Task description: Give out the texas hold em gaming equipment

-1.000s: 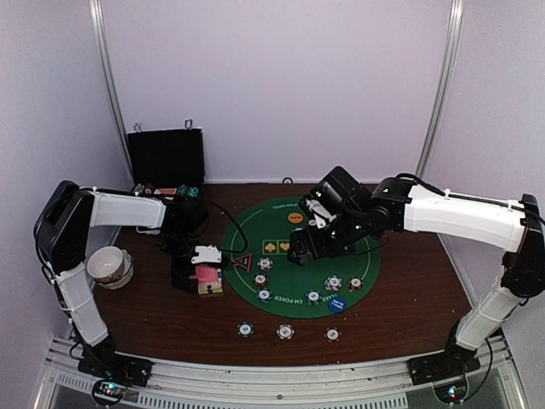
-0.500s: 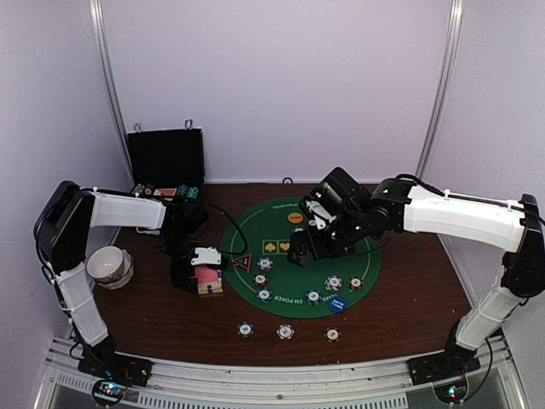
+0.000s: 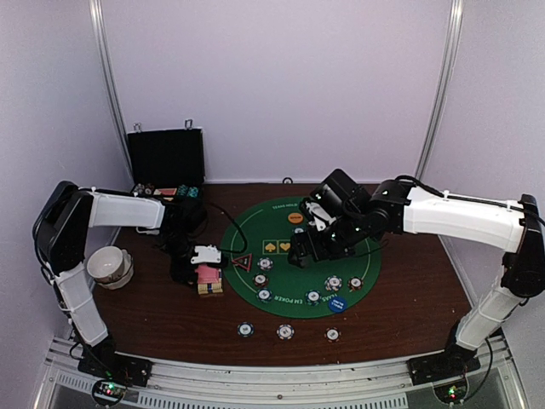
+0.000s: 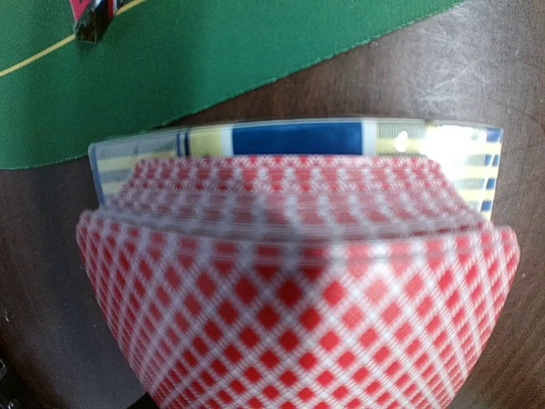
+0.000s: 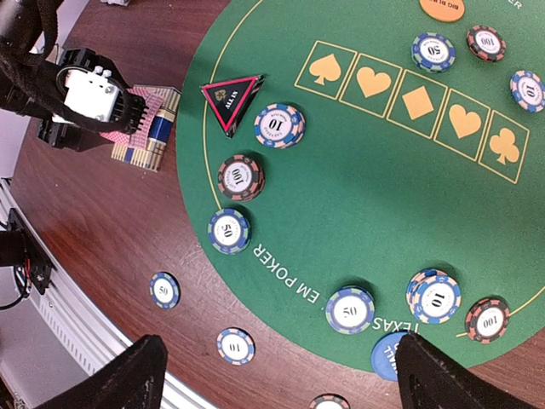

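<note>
Top and right wrist views overlook the green mat; left wrist view nearly touches playing cards.

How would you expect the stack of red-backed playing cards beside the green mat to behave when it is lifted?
The playing cards look like a loose stack with stepped edges, so they would probably slide apart unless squeezed evenly. The nearest card appears bowed, suggesting thin, flexible stock that bends rather than staying stiff.

Red-checked cards stacked off the green mat; triangle marker, most chips on it.
</note>
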